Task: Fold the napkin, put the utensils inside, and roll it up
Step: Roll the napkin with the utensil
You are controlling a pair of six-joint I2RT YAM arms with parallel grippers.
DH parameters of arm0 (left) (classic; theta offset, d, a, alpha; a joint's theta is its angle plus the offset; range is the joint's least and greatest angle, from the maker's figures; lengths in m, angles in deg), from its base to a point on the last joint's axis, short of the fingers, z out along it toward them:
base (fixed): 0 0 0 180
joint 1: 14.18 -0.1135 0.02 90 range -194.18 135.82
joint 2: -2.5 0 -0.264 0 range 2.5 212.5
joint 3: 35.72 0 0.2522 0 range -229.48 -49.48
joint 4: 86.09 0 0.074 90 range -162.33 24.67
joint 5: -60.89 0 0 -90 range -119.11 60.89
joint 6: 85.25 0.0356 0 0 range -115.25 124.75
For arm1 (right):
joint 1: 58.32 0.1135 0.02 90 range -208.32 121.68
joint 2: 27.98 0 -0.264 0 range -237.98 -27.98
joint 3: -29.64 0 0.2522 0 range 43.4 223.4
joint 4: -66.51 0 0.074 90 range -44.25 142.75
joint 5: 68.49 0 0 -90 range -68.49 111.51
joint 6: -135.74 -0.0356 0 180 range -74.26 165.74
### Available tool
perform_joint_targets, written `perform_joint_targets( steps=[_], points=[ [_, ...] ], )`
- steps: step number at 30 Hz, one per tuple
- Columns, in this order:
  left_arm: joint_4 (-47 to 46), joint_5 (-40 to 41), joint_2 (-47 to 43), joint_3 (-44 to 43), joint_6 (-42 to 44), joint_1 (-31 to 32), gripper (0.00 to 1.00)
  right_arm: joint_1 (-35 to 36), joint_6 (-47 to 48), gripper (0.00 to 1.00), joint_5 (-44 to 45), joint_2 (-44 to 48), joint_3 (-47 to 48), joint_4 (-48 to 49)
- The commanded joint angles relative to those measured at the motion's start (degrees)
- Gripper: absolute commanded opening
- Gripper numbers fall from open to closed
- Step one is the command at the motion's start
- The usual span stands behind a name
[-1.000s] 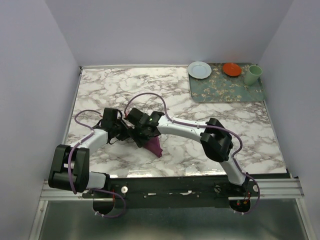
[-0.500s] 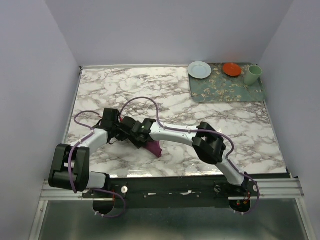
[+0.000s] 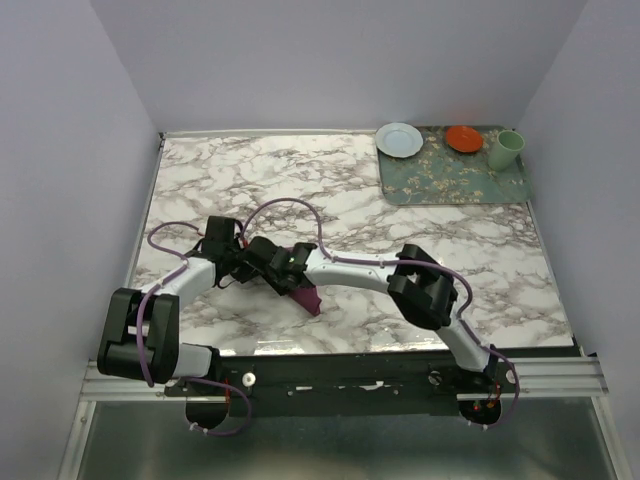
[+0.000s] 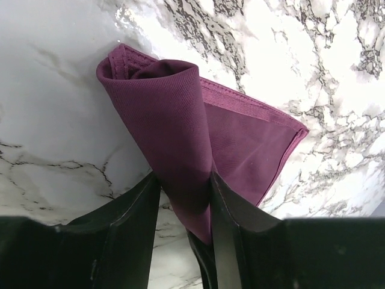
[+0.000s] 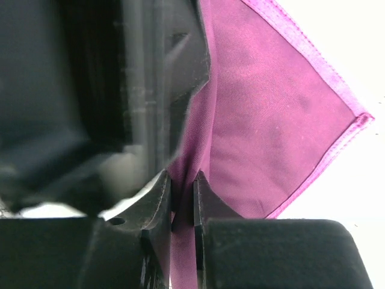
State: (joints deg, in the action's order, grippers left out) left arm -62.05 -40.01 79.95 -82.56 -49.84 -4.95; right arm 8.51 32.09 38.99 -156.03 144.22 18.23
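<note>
The napkin [image 4: 180,120] lies on the marble desk [image 3: 480,270], near the front edge and a little to the left of the middle, at about 7 o'clock from the desk centre. One part of it is rolled into a loose tube. The other part lies flat on the desk beside the tube and ends in a hemmed corner that points to 3 o'clock in the left wrist view.

The left tool [image 4: 183,180] is partly open around the napkin: the tube stands between its two fingers and touches both of them. The right tool [image 5: 180,179] is almost fully closed and pinches a thin fold of the napkin between its fingertips. In the right wrist view the flat part spreads towards 2 o'clock, and a dark, blurred body fills the left side of that view; I cannot tell what it is.

From above, both arms meet over the napkin, and only a small purple corner shows below them.

At 1 o'clock, in the far right corner, a green mat [image 3: 455,180] carries a pale plate [image 3: 399,139], an orange dish [image 3: 463,138] and a green cup [image 3: 505,150].
</note>
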Motion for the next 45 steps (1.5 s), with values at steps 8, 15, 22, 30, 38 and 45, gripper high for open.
perform_joint_targets(
  steps=[8,15,22,30,38,45],
  points=[
    [9.2,1.3,-5.6,-4.5,8.6,0.3,0.77,-15.2,-1.8,0.13,-45.9,-0.9,-10.3,12.4],
    [4.8,-2.6,-4.3,-2.9,5.7,0.8,0.80,-23.8,-6.0,0.13,-68.6,-9.1,-4.9,12.3],
    [1.8,-3.1,3.4,-5.9,5.5,2.6,0.78,-25.0,-9.2,0.15,-78.6,-14.7,-1.0,12.2],
    [0.4,1.1,8.9,-6.8,7.9,2.5,0.56,-25.4,-9.5,0.17,-81.2,-15.7,0.2,12.2],
    [-0.6,-0.6,7.7,-4.4,6.6,2.5,0.43,-25.5,-3.8,0.35,-70.5,-12.4,5.1,2.4],
    [0.4,-0.6,5.3,-4.1,6.2,2.5,0.42,-22.7,-0.3,0.57,-46.4,-0.5,4.4,-6.9]
  ],
)
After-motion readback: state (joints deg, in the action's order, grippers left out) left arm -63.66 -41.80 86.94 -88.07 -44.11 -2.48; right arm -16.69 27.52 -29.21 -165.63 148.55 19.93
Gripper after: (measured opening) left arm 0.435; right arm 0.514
